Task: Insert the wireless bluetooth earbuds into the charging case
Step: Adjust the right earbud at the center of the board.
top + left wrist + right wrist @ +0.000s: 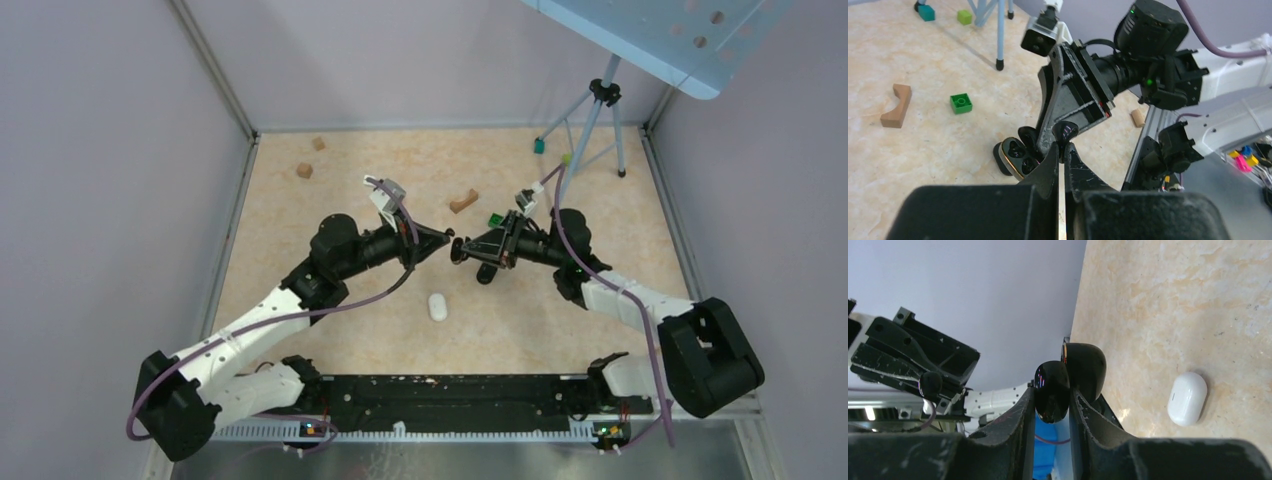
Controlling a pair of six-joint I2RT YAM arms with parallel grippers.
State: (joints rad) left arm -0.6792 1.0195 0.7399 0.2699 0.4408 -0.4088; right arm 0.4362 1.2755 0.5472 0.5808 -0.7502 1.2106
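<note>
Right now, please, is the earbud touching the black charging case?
Apart: the right wrist view shows bare wall between the earbud and the charging case.

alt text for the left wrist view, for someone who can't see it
The left end effector, shut on a small black earbud, holds it close beside an open black charging case clamped in the right end effector. Behind them, a green brick and a wooden arch block lie on the beige table.
</note>
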